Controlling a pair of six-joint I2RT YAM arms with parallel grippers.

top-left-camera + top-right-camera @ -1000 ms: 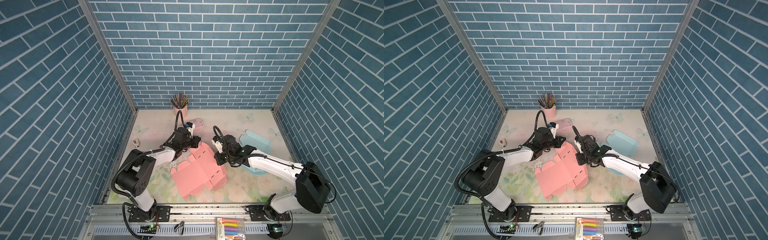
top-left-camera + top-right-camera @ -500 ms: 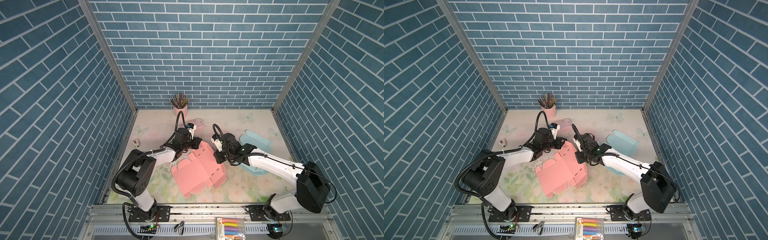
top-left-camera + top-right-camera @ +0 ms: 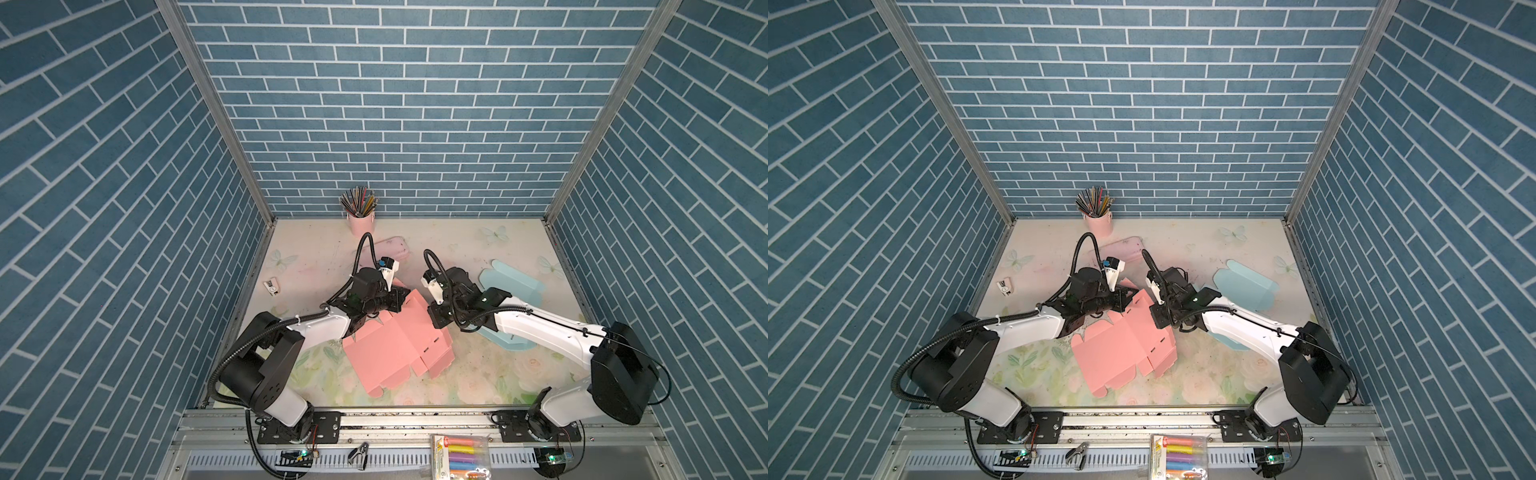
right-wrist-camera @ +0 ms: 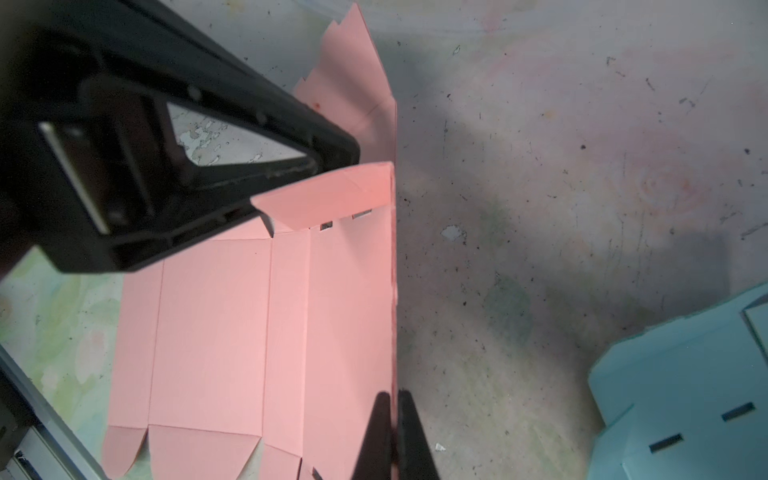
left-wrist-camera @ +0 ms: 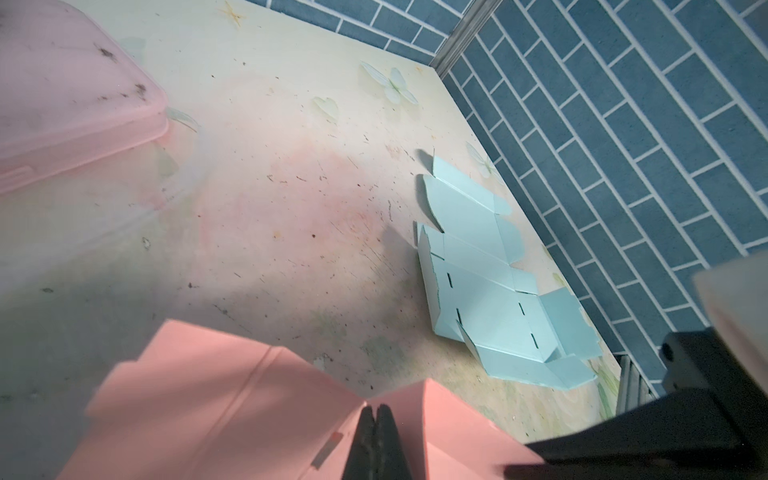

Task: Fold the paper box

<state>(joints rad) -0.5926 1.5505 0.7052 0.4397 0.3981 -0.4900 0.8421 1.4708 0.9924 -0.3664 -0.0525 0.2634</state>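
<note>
The pink paper box lies partly flat at the middle of the table, its far panel lifted off the surface. My left gripper is shut on the raised far corner; in the left wrist view its fingertips pinch a pink fold. My right gripper is shut on the upright edge of the same panel, seen in the right wrist view as a thin pink wall running between the closed tips. Several flaps at the near end lie flat.
A light blue unfolded box lies at the right, partly under my right arm. A pink pencil cup stands at the back wall, with a pink plastic case before it. A small white item lies at the left.
Both grippers stayed shut on the box. The far panel kept about its height, and my left gripper moved slightly toward the front.
</note>
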